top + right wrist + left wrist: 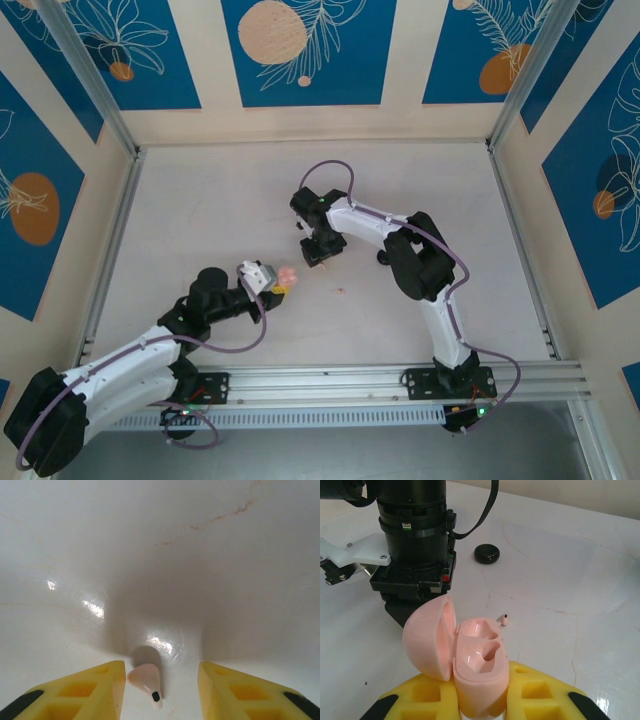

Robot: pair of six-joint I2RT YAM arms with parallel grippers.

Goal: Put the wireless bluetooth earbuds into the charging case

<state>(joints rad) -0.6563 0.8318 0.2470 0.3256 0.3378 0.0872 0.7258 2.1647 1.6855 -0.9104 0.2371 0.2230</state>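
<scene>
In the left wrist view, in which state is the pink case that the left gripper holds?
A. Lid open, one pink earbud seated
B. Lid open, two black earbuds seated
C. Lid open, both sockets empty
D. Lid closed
C: the pink case, clamped in the left gripper, has its lid swung open to the side, and both moulded sockets are bare.

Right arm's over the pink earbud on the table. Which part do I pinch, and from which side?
Pinch the pink earbud across its rounded bulb, straight down from above. It lies flat between the right gripper's open fingers, stem pointing along the gap, so they would close on the bulb's wide flanks; the thin stem would likely slip.
</scene>
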